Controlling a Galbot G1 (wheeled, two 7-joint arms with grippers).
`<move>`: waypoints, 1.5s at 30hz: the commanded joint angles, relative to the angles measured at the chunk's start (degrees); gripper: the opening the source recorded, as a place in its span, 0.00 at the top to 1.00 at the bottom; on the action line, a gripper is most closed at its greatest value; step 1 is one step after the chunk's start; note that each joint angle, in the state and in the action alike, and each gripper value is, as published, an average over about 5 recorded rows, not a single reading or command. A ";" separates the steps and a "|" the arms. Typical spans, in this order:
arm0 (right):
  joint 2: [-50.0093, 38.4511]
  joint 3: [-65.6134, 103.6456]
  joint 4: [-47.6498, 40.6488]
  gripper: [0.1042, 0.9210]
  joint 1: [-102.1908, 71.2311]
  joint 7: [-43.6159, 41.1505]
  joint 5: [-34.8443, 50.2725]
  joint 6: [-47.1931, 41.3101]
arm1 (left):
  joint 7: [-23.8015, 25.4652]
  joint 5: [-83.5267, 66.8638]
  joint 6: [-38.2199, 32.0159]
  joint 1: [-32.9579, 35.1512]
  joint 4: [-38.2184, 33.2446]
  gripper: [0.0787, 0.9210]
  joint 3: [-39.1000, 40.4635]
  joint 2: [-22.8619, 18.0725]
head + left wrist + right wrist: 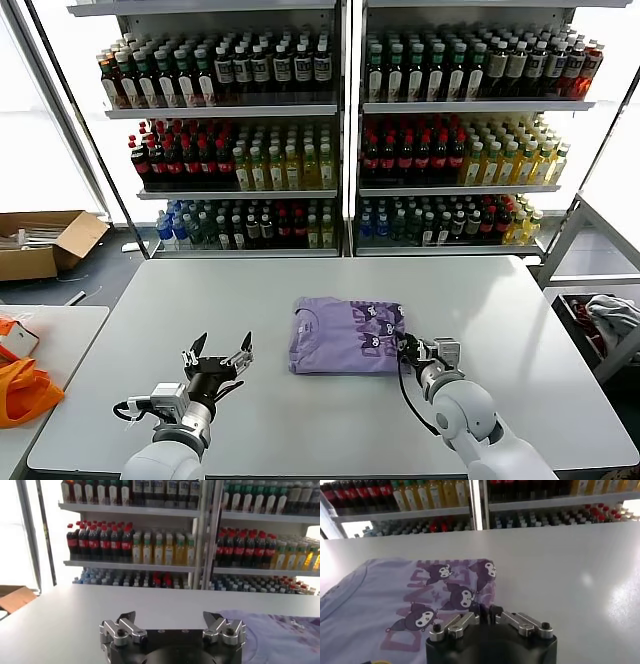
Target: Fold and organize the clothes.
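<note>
Shelving stocked with bottled drinks [300, 150] backs a white table [150, 310]. The lavender T-shirt [345, 335] lies folded into a compact rectangle at the table's centre, printed graphic up. The right gripper [412, 350] sits at the shirt's near right corner, fingers almost together on the fabric edge; whether they pinch it cannot be told. The left gripper [217, 362] hovers spread wide, left of the shirt. Judged light, soft and limp; best taken by a folded edge or corner.
</note>
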 commanded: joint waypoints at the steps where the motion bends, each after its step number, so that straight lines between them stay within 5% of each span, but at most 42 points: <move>1: 0.61 3.05 3.52 0.75 -1.23 -6.12 -16.27 4.37 | 0.03 0.03 0.18 0.12 -0.12 0.12 0.16 -0.03; 9: 4.65 -0.68 11.90 0.47 -6.26 -4.05 -18.66 4.09 | 0.14 0.17 0.24 -0.02 0.22 0.12 0.87 -0.41; 19: 10.56 -0.92 9.17 0.15 -10.95 1.86 -17.90 3.19 | 0.27 0.32 -0.09 0.64 0.31 0.12 0.98 -0.69; 24: 11.04 -0.11 9.45 0.12 -11.95 4.44 -11.79 2.41 | 0.32 0.52 -0.19 0.96 0.61 0.12 1.31 -0.83; 45: 9.38 0.77 12.31 0.12 -13.50 6.58 -9.06 0.13 | 0.38 0.82 -0.48 2.18 0.19 0.12 1.09 -1.08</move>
